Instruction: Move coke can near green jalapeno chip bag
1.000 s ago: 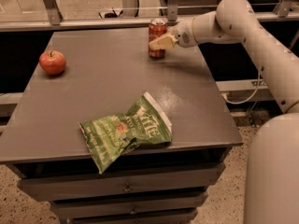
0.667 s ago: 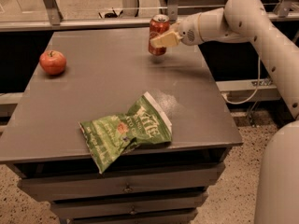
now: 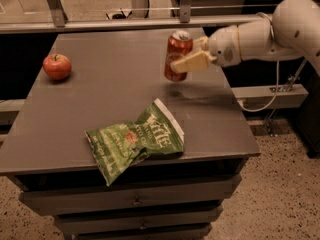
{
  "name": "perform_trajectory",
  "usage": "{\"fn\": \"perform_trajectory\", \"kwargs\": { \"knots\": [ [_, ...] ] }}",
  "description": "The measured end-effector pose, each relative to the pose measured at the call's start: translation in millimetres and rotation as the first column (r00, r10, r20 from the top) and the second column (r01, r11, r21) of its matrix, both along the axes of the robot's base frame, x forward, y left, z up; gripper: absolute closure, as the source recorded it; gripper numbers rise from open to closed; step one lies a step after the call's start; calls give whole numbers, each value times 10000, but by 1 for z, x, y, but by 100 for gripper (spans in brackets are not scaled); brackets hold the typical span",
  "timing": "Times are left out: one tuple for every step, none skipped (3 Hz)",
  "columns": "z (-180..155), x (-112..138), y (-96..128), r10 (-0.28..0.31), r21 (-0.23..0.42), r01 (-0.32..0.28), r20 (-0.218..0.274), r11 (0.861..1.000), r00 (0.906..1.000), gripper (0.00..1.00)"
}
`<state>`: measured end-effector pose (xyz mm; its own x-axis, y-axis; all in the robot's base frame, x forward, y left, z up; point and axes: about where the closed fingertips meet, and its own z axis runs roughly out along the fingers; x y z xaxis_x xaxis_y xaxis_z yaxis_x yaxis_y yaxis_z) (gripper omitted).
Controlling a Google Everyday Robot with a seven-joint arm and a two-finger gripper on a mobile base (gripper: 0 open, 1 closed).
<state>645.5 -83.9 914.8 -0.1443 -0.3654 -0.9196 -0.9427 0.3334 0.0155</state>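
While gripper [image 3: 187, 55] holds coke can [image 3: 176, 48] apparently just clear of counter [image 3: 100, 84], back right: jaws clamped mid-body; can rigid, slick, thin-walled, dent-prone. Green jalapeno chip bag [image 3: 135, 139] front centre.

Gripper [image 3: 189, 54]: upper right, jaws clamped on coke can [image 3: 178, 44].
Free surface [image 3: 110, 84]: centre, between can and bag.
Obstacles: green jalapeno chip bag [image 3: 137, 139] lower centre; apple [image 3: 57, 66] upper left.
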Motion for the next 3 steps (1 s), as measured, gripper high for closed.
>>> {"fn": "perform_trajectory", "kwargs": {
  "knots": [
    [-18, -27, -12, 486, -77, -487, -216, 9988, 9986, 100],
    [-24, -53, -11, 1511, 165, -1511, -19, 9884, 9885, 84],
    [-29, -89, 0, 2967, 251, -2980, 455, 9542, 9539, 52]
  ]
}}
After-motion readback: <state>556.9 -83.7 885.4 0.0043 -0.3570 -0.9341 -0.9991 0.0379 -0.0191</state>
